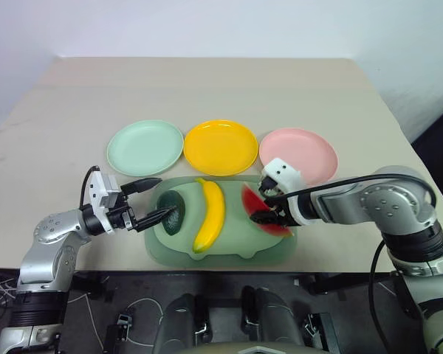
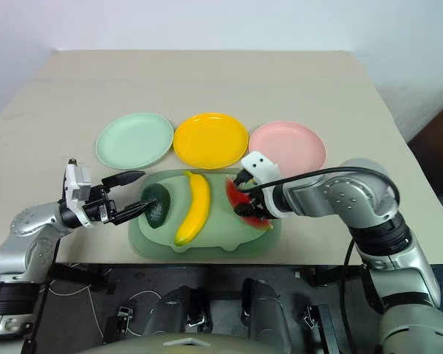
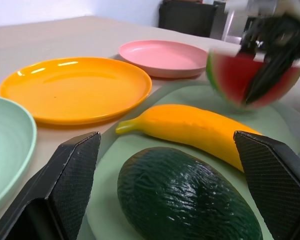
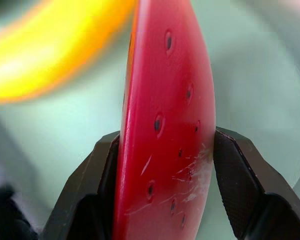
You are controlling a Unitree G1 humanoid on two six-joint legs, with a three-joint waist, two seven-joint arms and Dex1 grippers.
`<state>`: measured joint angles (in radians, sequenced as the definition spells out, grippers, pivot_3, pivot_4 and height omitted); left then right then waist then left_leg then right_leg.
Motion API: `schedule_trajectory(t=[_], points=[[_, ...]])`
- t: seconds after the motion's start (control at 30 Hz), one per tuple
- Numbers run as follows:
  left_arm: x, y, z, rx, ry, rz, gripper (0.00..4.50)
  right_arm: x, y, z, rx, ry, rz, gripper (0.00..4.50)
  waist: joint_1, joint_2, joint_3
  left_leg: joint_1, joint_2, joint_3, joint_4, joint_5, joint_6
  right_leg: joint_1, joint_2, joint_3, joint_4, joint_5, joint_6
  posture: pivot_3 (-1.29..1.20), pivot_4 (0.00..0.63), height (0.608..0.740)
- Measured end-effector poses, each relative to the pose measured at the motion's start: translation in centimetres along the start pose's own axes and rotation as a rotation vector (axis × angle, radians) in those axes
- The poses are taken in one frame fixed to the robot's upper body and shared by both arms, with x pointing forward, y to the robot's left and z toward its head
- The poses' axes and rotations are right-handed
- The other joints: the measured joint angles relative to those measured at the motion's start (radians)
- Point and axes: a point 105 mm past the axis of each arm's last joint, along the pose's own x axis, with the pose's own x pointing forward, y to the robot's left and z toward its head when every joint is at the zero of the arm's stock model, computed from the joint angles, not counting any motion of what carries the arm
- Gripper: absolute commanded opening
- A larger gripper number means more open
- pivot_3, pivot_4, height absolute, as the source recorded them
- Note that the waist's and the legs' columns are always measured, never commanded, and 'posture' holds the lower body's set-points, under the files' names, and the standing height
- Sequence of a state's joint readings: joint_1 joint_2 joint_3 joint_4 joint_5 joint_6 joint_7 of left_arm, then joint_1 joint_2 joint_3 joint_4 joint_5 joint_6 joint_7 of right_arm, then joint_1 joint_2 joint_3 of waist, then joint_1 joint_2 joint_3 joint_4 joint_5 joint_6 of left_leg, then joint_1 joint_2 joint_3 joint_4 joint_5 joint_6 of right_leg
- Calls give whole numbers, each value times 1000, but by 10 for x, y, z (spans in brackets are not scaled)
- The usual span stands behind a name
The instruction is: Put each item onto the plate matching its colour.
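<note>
Beige tabletop (image 1: 207,88), with the green mat (image 1: 229,247) as our landmark. Just beyond the mat sit the mint plate (image 1: 145,147), yellow plate (image 1: 221,147) and pink plate (image 1: 298,154). On the mat, the right gripper (image 4: 165,150) is clamped on the watermelon wedge (image 1: 264,210) at its right end: that's the step in hand. Next it must carry the wedge to the pink plate behind. The banana (image 1: 210,214) lies mid-mat; the avocado (image 1: 171,212) at the left end sits just ahead of and below the fingertips of the wide-open left gripper (image 1: 148,199).
</note>
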<state>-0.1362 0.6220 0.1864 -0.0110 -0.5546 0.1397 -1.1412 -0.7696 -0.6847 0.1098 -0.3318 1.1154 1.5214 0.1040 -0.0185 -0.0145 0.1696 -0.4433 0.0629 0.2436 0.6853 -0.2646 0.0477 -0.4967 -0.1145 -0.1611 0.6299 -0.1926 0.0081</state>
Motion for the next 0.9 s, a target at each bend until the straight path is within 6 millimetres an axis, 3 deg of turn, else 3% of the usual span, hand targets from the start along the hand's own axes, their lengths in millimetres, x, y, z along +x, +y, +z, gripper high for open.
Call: schedule_trajectory(t=[0.1,0.17,0.27,0.3,0.4,0.47,0.6,0.9], points=[[0,0,2,7,-4,6,4500,-21,-29,39,17,-138,-96,2355,-1,0,0,0,0,0,0,0,0,0,0,0,0,0,0,0,150,696],[-1,1,2,8,-4,14,4500,-31,-59,52,57,-176,-196,2355,1,0,0,0,0,0,-1,0,0,0,0,0,-1,0,0,0,150,696],[-1,2,3,11,-5,18,4500,-23,-93,48,103,-144,-281,2355,-3,0,0,0,0,1,-1,0,0,-1,0,0,-1,0,0,0,150,696],[-1,2,3,13,-6,20,4500,-15,-118,37,142,-106,-342,2355,-6,0,0,0,0,2,-1,0,0,-1,0,0,0,0,0,0,150,696],[-3,4,4,17,-8,32,4500,-3,-136,34,159,-85,-374,2355,-15,2,1,-1,0,2,0,1,-1,-3,0,0,2,1,3,0,150,696],[-3,4,5,26,-11,34,4500,3,-152,31,178,-64,-415,3078,-27,2,1,0,0,3,0,1,-1,-3,1,-1,3,2,4,0,150,696],[-5,4,5,30,-11,44,4500,9,-168,16,196,0,-455,4422,-29,2,2,-1,1,3,-1,1,-1,-3,1,-1,4,1,4,0,150,696],[-12,1,-3,15,5,59,4500,10,-171,16,151,29,-448,4468,-29,3,2,-1,1,3,0,1,-2,-4,0,0,4,1,4,0,150,696]])
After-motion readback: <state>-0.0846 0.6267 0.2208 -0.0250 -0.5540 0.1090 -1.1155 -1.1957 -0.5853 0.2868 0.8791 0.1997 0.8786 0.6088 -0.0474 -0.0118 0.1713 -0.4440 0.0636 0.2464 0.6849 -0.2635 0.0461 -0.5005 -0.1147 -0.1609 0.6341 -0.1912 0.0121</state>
